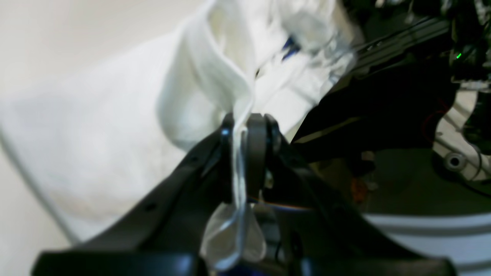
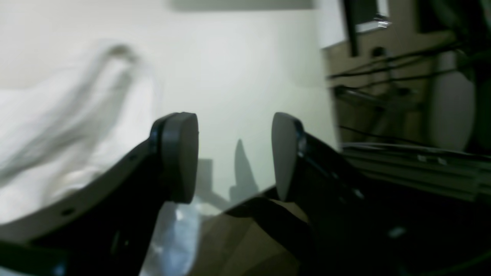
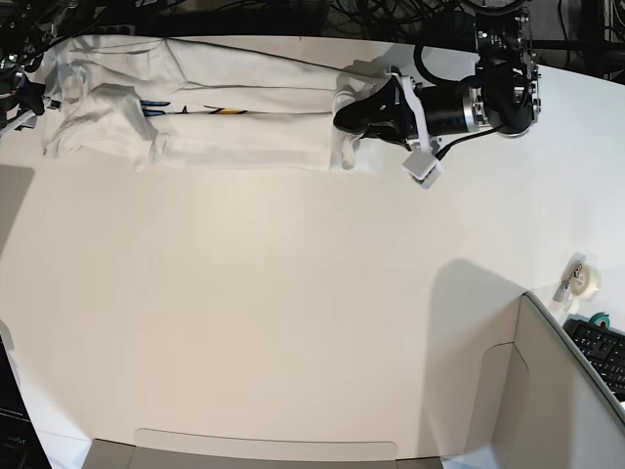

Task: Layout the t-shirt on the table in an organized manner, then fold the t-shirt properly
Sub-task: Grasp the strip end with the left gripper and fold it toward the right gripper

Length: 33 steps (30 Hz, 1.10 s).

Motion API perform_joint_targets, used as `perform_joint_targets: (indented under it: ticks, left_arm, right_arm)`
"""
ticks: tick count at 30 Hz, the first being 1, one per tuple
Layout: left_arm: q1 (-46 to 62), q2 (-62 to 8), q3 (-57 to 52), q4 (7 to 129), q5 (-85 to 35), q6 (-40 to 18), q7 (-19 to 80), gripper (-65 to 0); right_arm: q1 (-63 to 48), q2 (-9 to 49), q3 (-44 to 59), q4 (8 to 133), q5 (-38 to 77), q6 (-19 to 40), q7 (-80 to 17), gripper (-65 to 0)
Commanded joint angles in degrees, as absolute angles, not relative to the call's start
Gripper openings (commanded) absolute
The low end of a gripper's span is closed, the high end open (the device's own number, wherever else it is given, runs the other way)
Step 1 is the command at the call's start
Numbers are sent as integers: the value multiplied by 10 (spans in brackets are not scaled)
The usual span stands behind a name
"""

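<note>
T-shirt (image 3: 195,107), stretched long across the table (image 3: 293,313).
Left gripper (image 1: 245,126) pinches its hem end; right gripper (image 2: 234,157) spread, beside its other end.

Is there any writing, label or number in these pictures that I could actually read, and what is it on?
None can be read.
t-shirt: a sliver of blue and yellow print shows in the fold, too hidden and small to read.
Keyboard: key markings too small to read.
Tape roll: no readable label.
A green light glows in the left wrist view; it is no sign or word.
</note>
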<state>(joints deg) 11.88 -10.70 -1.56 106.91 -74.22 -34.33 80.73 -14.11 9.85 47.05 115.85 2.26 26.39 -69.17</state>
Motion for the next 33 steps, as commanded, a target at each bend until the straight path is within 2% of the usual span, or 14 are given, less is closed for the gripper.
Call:
perform_joint_targets:
  ticks: [1,5,10,22,33]
  left_arm:
    - [114,-102,-6,1079,-759,-343,800,-650]
    - [95,-87,23,1078,-759,-335,800,-650]
    - [81,-75,53,1078,-759,-279,800,-650]
    - [45,-66,70,1059,-758,-277,800,-650]
    - [21,-68,162,1041,-758,-277,793,-650]
  right_arm:
    - [-148,110,480,1167,22,266,-684,-343]
    - [-156,114,484,1167,22,266,-684,-343]
    - [-166,114,484,1167,22,266,-684,-343]
    - [-167,109,480,1167,22,266,-684,-343]
    - [-167,96,479,1167,22,267,-684,-343]
